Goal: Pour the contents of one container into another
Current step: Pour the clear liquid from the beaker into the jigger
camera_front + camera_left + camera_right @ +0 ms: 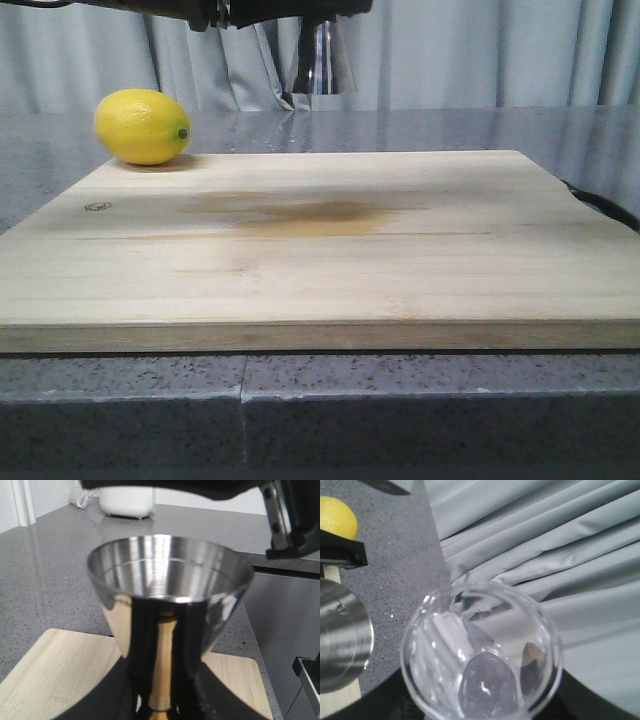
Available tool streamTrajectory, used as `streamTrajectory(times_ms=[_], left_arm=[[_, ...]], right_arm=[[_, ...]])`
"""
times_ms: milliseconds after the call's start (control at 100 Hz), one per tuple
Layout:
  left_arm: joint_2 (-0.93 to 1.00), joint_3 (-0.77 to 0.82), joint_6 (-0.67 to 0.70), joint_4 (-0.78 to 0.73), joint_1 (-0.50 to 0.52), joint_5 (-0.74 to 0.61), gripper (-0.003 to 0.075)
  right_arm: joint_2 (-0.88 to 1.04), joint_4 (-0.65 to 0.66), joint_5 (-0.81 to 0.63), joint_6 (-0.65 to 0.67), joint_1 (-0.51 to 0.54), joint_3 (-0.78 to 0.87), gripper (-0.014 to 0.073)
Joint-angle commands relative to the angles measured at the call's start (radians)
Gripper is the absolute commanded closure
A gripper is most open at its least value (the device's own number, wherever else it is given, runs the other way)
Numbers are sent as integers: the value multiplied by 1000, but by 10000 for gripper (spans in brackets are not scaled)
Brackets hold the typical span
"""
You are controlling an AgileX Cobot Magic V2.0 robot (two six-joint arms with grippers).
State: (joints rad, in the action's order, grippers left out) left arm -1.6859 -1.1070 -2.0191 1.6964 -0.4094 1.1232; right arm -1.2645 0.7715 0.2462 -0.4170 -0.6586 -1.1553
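1. Jigger (170, 590) fills the left wrist view: polished steel cone, mouth up, long axis upright, gold band at the waist just showing between the black pads. Left jaws are closed on that waist, so the upper cup stands clear above them as the receiver.
2. Beaker (481, 652) fills the right wrist view: clear glass, mouth toward the camera, long axis running out from the jaws. Right jaws hold its base, pads only at the frame edge. It looks tipped well off vertical, since the curtain (560, 540) shows behind it rather than the tabletop. Contents: cannot tell.
3. Relation: jigger rim sits just beside the beaker mouth in the right wrist view, apart, not touching. Judgement: staged for the pour, lip near the cup.
4. Front view: both are held high above the cutting board (300, 250); only the jigger's lower cone (322, 60) shows below dark arm parts at the top edge.
5. Lemon (142, 126) sits at the board's far left corner, well below the jaws, untouched.
6. Risk: beaker lip offset from the jigger mouth means spill onto the board.
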Motion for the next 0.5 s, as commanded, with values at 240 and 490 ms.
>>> streamTrajectory(times_ms=[240, 490], left_arm=[[53, -30, 0, 81, 3, 58, 739], [53, -30, 0, 81, 3, 58, 739]], right_arm=[[26, 47, -80, -3, -2, -39, 389], [26, 62, -82, -3, -2, -39, 389]])
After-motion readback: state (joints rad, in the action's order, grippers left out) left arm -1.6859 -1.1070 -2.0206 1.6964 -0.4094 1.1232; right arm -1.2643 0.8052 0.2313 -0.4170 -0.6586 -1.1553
